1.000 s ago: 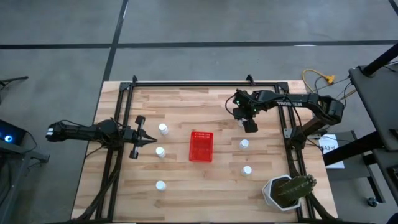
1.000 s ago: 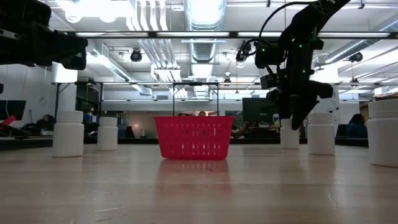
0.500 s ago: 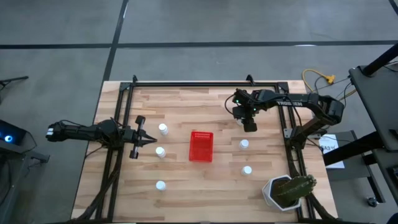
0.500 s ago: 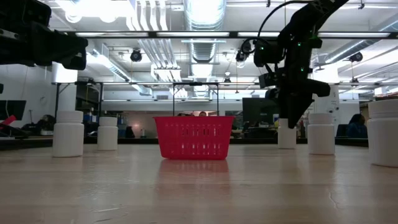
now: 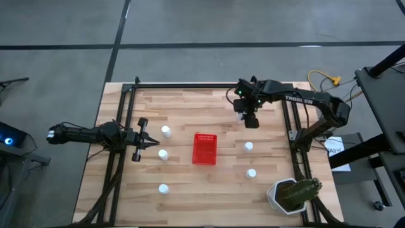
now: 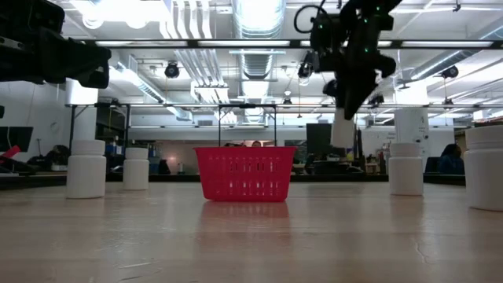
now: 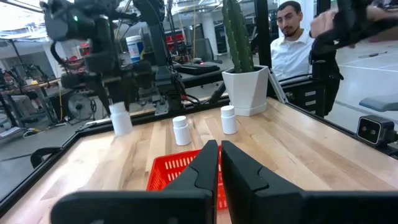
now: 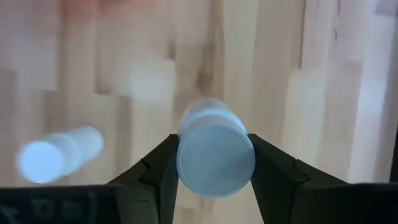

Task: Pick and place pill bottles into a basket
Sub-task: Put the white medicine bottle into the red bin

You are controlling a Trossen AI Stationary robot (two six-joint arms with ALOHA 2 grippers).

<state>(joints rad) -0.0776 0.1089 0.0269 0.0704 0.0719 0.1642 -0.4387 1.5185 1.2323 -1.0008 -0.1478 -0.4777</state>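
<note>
My right gripper (image 5: 251, 120) is over the far middle of the table, shut on a small white pill bottle (image 6: 343, 130) that hangs well above the tabletop. The red basket (image 5: 204, 149) stands at the table's middle, on the near left of this gripper. Two bottles (image 5: 249, 146) (image 5: 252, 173) stand upright to the right of the basket, and three stand to its left (image 5: 166, 131) (image 5: 163, 154) (image 5: 164, 188). My left gripper (image 5: 155, 144) waits shut at the table's left, beside those left bottles, and touches nothing. My right gripper pinches the bottle between its two fingers (image 8: 158, 168), on opposite sides of the body just under the round cap (image 8: 216, 163). The fingers come from above, pointing down. The bottle hangs upright below them, lifted clear of the table.
A white pot with a green cactus (image 5: 292, 195) stands at the near right corner. A black frame (image 5: 209, 83) runs along the table's far and side edges. A person (image 7: 292, 37) sits beyond the table's right side.
My right gripper has risen from the tabletop with the bottle and gone a little toward the far edge. The bottle, standing on the table a second ago, is now lifted clear and upright.
</note>
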